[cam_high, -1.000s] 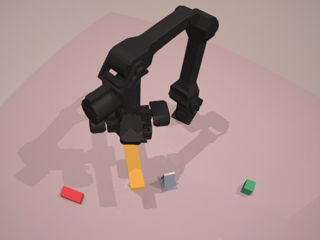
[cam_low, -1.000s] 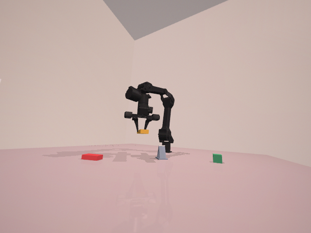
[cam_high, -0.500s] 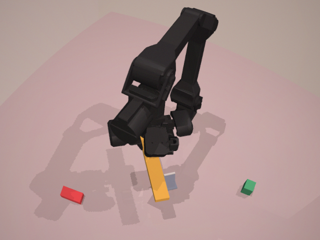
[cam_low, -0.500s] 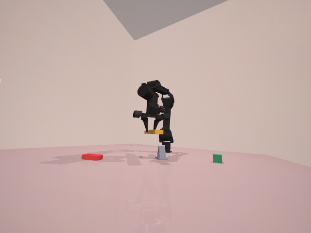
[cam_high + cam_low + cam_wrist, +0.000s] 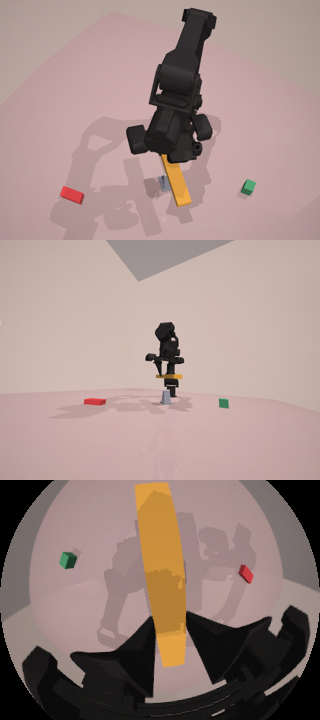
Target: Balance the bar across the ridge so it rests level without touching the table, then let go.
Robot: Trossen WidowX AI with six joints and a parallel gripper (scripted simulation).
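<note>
An orange flat bar (image 5: 176,182) (image 5: 169,376) (image 5: 162,575) hangs level in the air. My gripper (image 5: 166,374) (image 5: 168,618) is shut on it near one end. In the top view the fingers are hidden under the black wrist. The small grey wedge-shaped ridge (image 5: 162,183) (image 5: 166,397) stands on the pink table (image 5: 258,116), directly below the bar, with a clear gap between its top edge and the bar. In the top view the bar covers the ridge's right part. In the wrist view the bar hides the ridge.
A flat red block (image 5: 72,194) (image 5: 94,401) (image 5: 245,573) lies on the table to the left of the ridge. A green cube (image 5: 248,187) (image 5: 223,403) (image 5: 68,560) stands to its right. The arm's base stands just behind the ridge.
</note>
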